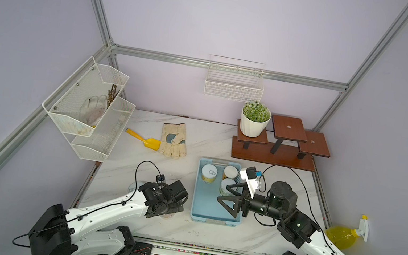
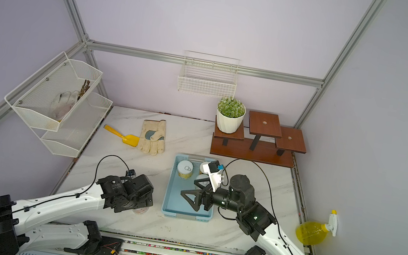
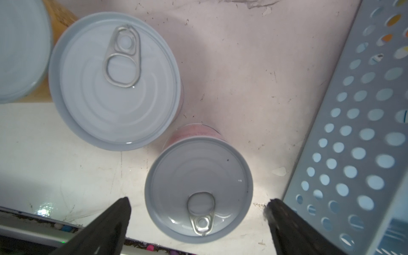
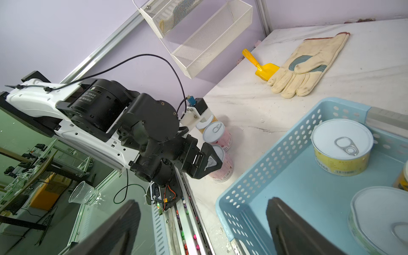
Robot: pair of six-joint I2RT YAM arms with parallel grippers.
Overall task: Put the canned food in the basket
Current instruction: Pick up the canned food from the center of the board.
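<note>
We have three tins [image 1: 208, 173] in the basket [image 1: 207, 207], at its twelve o'clock end. Three more tins [image 3: 198, 176] stand on the table [image 1: 209, 140] at its nine o'clock, beneath our left gripper [image 3: 198, 199], jaws spread, empty. Our right gripper [image 1: 224, 193] hangs over the basket, released.

L arm [image 1: 110, 208] stretched fwd w/ wrist bent straight down, L gripper [image 3: 198, 204] jaws wide apart & empty; R arm [image 1: 331, 250] angled inward, R gripper [image 1: 223, 193] roughly horizontal, pointing leftward, jaws spread wide too, nothing held.
</note>
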